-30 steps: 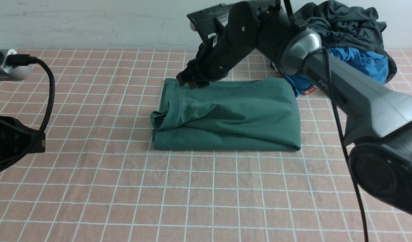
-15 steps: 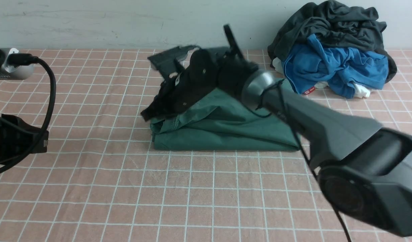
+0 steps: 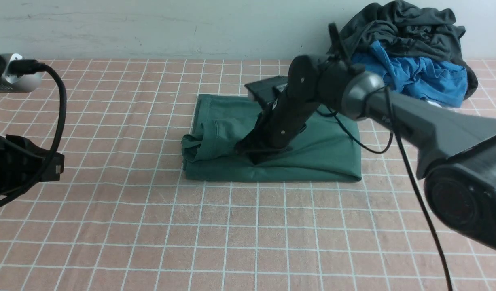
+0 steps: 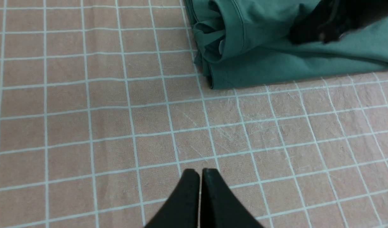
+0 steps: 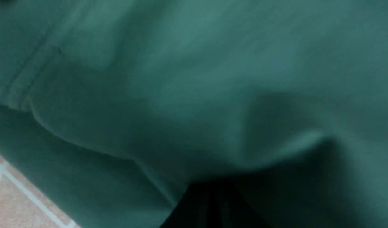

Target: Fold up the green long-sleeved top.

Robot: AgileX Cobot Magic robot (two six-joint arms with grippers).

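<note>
The green long-sleeved top (image 3: 316, 149) lies folded into a rectangle in the middle of the checked cloth, with a bunched collar and sleeve end at its left edge. Its logo and label are hidden. My right gripper (image 3: 254, 155) is shut and its tips press down on the top's middle-left part, denting the fabric. The right wrist view is filled with green fabric (image 5: 181, 79) and the dark fingers (image 5: 213, 196) lie against it. My left gripper (image 4: 200, 172) is shut and empty over bare cloth, near and left of the top (image 4: 276, 60).
A pile of dark grey (image 3: 405, 28) and blue (image 3: 426, 76) garments sits at the back right against the wall. A silver box with a black cable (image 3: 9, 72) is at the far left. The pink checked tablecloth (image 3: 232, 226) covers the table.
My right arm swung from the top's far left corner across its left edge, then came down onto the top's middle-left. The left gripper has stayed put.
</note>
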